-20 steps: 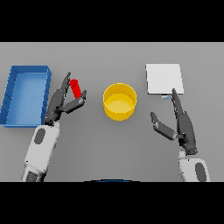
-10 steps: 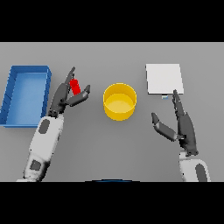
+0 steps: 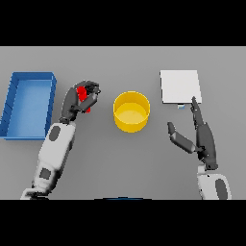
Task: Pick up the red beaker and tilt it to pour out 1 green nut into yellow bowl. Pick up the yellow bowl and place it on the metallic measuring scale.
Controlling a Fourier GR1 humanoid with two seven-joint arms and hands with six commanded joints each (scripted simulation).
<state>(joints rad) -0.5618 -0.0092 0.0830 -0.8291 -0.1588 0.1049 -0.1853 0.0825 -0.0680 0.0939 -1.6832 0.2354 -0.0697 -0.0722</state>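
Observation:
My left hand (image 3: 77, 101) is curled round the small red beaker (image 3: 84, 94), left of the yellow bowl (image 3: 131, 112); only parts of the beaker show between the fingers. The bowl stands at the table's middle, apart from both hands. The metallic measuring scale (image 3: 179, 86), a pale square plate, lies at the back right. My right hand (image 3: 202, 138) rests open with straight fingers just in front of the scale, to the right of the bowl, touching nothing. I cannot see a green nut.
A blue tray (image 3: 9, 111) with raised walls sits at the left, close beside my left arm. Bare grey table (image 3: 125, 158) stretches between the bowl and the front edge.
My left hand has closed its fingers round the red beaker and moved slightly right toward the bowl. The right hand and the bowl have stayed put.

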